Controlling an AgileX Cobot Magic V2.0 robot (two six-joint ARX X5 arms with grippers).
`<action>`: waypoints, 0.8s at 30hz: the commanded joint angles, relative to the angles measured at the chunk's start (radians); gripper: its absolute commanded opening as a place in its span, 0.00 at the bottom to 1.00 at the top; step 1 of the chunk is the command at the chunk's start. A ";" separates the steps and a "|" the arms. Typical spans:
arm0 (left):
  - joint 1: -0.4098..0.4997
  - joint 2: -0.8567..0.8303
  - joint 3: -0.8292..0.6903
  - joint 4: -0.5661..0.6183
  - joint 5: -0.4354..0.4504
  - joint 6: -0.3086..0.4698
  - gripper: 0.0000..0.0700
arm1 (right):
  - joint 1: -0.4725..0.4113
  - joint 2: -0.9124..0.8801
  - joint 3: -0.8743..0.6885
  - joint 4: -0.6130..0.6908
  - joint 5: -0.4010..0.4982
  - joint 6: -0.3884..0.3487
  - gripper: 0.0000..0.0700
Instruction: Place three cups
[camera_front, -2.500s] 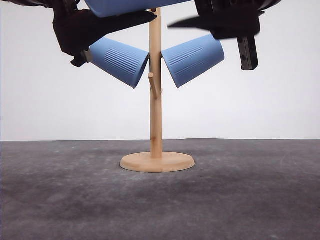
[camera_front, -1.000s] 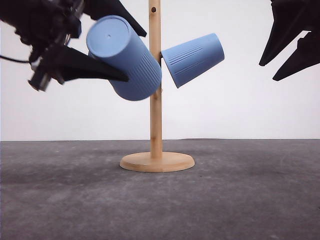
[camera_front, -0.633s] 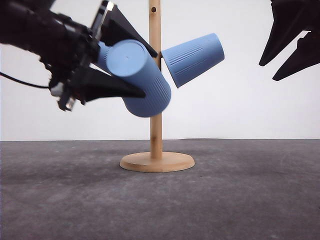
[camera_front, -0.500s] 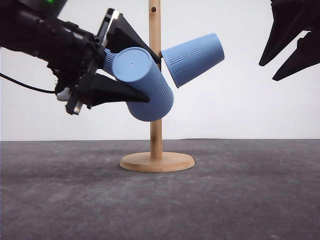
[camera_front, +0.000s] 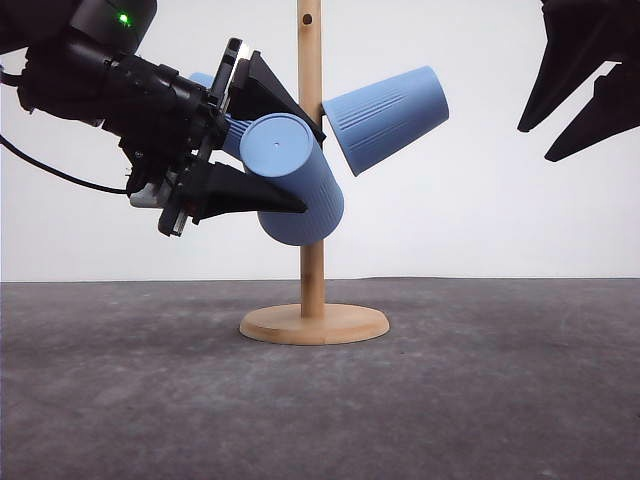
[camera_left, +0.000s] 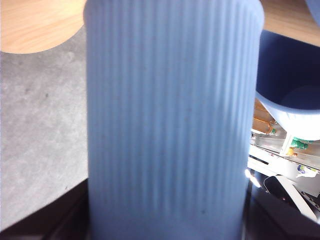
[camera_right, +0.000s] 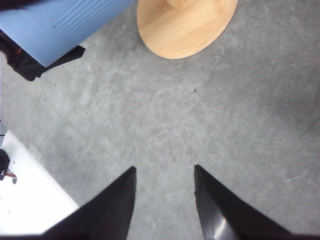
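Nearest, the grey bench (camera_front: 320, 400) lies bare in front of the wooden rack (camera_front: 312, 200). Above it, the left gripper (camera_front: 262, 150) has its fingers clenched on a cup (camera_front: 295, 180), held tilted with its base toward the camera and its mouth against the post. Behind it, another cup (camera_front: 205, 82) peeps out on the rack's left side, mostly hidden. A third cup (camera_front: 385, 118) hangs on the right peg. High at the right, the right gripper (camera_right: 164, 200) hovers with fingers spread and empty. If the held cup's mouth misses its peg, letting go could drop it, or nudge the hanging ones off.
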 joint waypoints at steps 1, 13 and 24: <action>-0.003 0.016 0.019 0.013 -0.002 0.004 0.67 | 0.002 0.008 0.021 0.008 0.001 -0.011 0.33; -0.003 0.016 0.019 0.019 -0.002 0.009 0.76 | 0.002 0.008 0.021 0.008 0.001 -0.011 0.33; -0.003 0.016 0.019 0.023 0.061 0.089 0.91 | 0.002 0.008 0.021 0.001 0.001 -0.011 0.33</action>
